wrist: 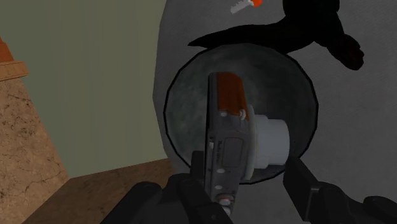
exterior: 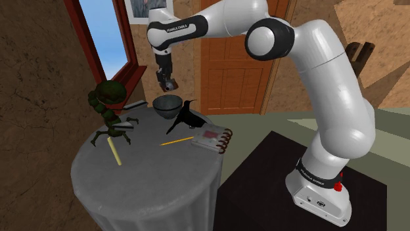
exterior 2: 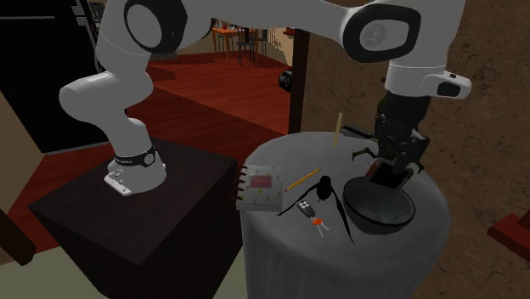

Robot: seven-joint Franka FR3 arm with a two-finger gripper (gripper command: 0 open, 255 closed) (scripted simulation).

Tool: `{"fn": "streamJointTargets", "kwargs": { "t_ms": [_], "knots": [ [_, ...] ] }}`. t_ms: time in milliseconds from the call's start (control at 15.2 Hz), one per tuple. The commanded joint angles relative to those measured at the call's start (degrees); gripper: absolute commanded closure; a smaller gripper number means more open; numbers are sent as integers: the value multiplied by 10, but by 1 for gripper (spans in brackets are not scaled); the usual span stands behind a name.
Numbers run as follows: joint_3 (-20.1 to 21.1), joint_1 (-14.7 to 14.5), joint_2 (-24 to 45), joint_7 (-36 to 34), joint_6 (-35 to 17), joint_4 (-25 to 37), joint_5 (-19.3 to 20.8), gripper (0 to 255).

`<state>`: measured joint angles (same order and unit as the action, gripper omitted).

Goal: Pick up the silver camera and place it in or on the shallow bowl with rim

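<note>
Gripper clamps silver camera above bowl. Lower straight, stay centred, release low; avoid rim and black figure.

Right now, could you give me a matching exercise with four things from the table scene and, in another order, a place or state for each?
1 camera
2 bowl
3 notebook
4 black bird figure

a spiral-bound, lying flat
b clasped in the end effector
c between bowl and notebook
d directly below the camera

Pairs: 1-b, 2-d, 3-a, 4-c
</note>
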<state>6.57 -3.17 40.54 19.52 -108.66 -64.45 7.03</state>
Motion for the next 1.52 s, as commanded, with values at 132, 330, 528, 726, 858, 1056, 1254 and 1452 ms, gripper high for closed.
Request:
{"fn": "streamJointTargets", "kwargs": {
  "t_ms": [132,330,528,726,858,1056,1254,1452],
  "knots": [
    [-1,0,9,-2,-24,-14,1,255],
    [-1,1,14,-3,-44,-30,2,255],
    [-2,1,20,-5,-63,-43,3,255],
    [-2,1,27,-6,-81,-54,4,255],
    [-3,1,28,-6,-85,-56,5,255],
    [-3,1,28,-6,-85,-56,5,255],
    [-3,1,28,-6,-85,-56,5,255],
    [-3,1,28,-6,-84,-56,5,0]
  ]
}}
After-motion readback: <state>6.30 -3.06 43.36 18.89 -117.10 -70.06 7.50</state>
